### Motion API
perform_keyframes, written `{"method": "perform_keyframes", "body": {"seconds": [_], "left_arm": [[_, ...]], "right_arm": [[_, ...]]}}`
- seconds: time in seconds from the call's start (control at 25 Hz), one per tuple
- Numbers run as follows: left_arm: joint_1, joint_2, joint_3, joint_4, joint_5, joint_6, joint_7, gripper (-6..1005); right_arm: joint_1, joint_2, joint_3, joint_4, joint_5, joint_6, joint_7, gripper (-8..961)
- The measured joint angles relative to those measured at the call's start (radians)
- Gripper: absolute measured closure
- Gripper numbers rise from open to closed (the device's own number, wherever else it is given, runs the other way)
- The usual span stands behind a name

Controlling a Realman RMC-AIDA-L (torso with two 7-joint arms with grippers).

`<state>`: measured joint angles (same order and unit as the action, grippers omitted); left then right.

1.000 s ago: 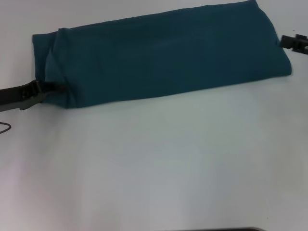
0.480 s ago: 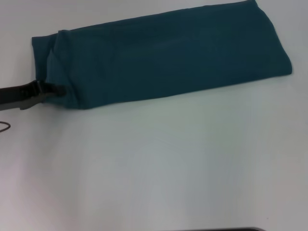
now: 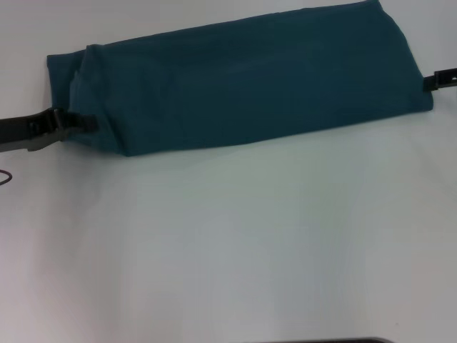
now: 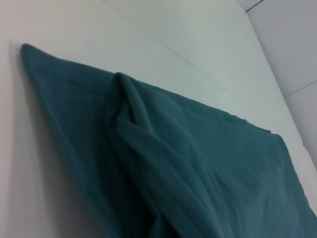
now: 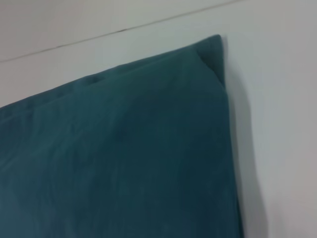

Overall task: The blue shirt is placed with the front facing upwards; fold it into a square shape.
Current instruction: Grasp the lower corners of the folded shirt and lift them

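Observation:
The blue shirt (image 3: 243, 82) lies as a long teal strip across the far part of the white table, plain side up, with no letters showing. My left gripper (image 3: 84, 122) is at the strip's left end, shut on the near left edge of the cloth. A raised ridge of fabric (image 4: 133, 106) fills the left wrist view. At the strip's right end my right gripper (image 3: 440, 79) sits against the edge. The right wrist view looks onto the shirt's far right corner (image 5: 210, 49).
The bare white table (image 3: 235, 250) spreads in front of the shirt. A thin dark cable (image 3: 6, 176) loops at the left edge. A dark strip (image 3: 335, 340) shows at the bottom edge of the head view.
The left gripper has moved up and slightly right, drawing the near left corner of the shirt inward. The right gripper left the view, then came back lower at the right end.

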<state>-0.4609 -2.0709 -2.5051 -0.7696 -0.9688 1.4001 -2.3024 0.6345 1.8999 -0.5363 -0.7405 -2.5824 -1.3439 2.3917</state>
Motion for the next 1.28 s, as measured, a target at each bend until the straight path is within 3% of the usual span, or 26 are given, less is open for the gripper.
{"method": "perform_keyframes", "body": {"seconds": [0.64, 1.28], "left_arm": [[-0.005, -0.009, 0.0, -0.013, 0.0, 0.016, 0.009, 1000], [-0.005, -0.009, 0.0, -0.013, -0.001, 0.018, 0.011, 1000]], "right_arm": [[0.011, 0.047, -0.01, 0.058, 0.042, 0.127, 0.006, 26], [0.029, 0.053, -0.053, 0.108, 0.048, 0.161, -0.003, 67]]}}
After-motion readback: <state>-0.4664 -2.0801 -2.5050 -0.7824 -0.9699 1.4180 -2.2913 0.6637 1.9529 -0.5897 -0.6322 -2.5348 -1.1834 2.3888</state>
